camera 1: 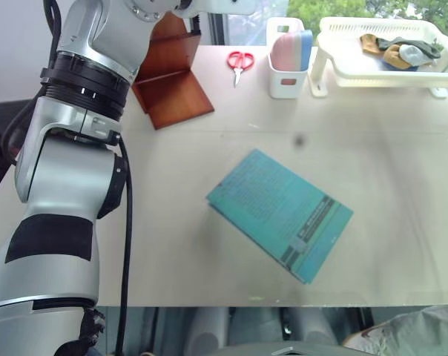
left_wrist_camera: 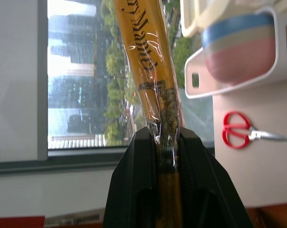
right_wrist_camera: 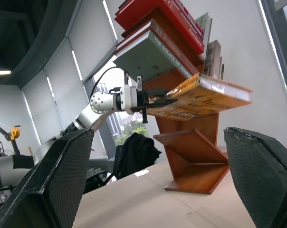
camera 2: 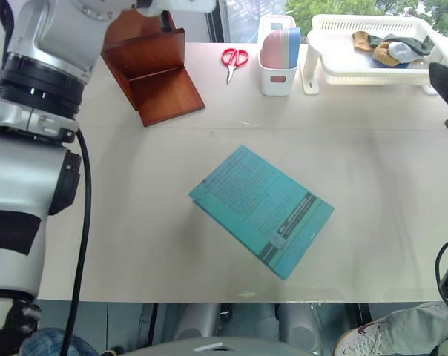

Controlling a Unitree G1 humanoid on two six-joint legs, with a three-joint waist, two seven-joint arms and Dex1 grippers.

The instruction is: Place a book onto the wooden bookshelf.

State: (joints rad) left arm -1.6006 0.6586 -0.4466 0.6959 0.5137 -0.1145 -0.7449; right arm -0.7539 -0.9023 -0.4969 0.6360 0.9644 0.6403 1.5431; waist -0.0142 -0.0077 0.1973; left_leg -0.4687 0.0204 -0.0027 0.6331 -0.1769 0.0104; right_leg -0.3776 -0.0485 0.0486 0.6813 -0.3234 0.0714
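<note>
The book (left_wrist_camera: 150, 61), yellow-orange and wrapped in clear film, is seen edge-on between the fingers of my left gripper (left_wrist_camera: 165, 137), which is shut on it. In the right wrist view my left gripper (right_wrist_camera: 146, 102) holds the book (right_wrist_camera: 200, 97) about level at the middle of the wooden bookshelf (right_wrist_camera: 191, 152), just under a grey-green book; I cannot tell whether it rests on a board. The bookshelf's base (camera 1: 172, 81) stands at the table's far left. My right gripper (right_wrist_camera: 157, 132) is open and empty, off to the table's right side.
A thinner teal book (camera 1: 280, 215) lies flat mid-table. Red scissors (camera 1: 239, 61), a white holder (camera 1: 289, 63) with pink and blue items, and a white basket (camera 1: 380, 52) with cloths stand along the far edge. Several books are stacked on the shelf's upper boards (right_wrist_camera: 157, 28).
</note>
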